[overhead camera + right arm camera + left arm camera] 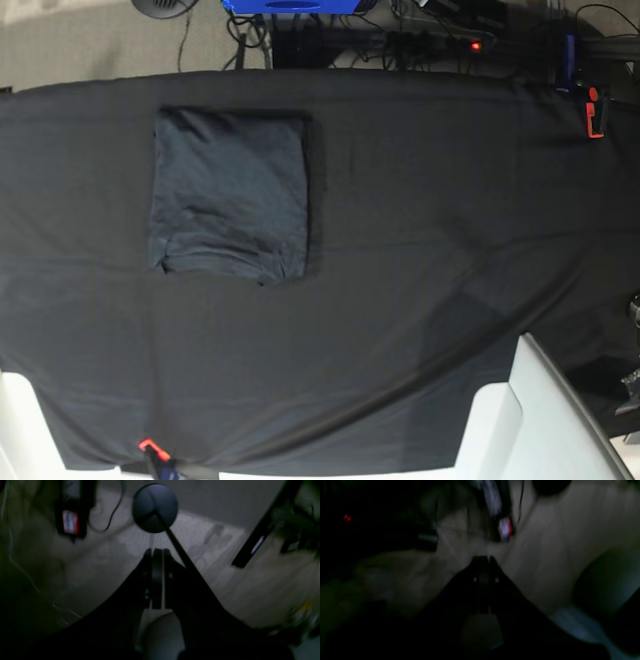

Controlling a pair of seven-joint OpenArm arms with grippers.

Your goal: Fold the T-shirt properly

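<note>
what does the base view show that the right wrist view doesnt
Only the base view shows the T-shirt, folded into a neat rectangle on the black tablecloth, with orange clamps at the cloth's edges. Only the right wrist view shows the right gripper, shut and holding nothing, over a round black stand base. Both show pale floor with cables beyond the table.

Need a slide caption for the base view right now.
Folded charcoal T-shirt lies as a neat rectangle on the black table cloth, upper left; neither end effector in frame.
</note>
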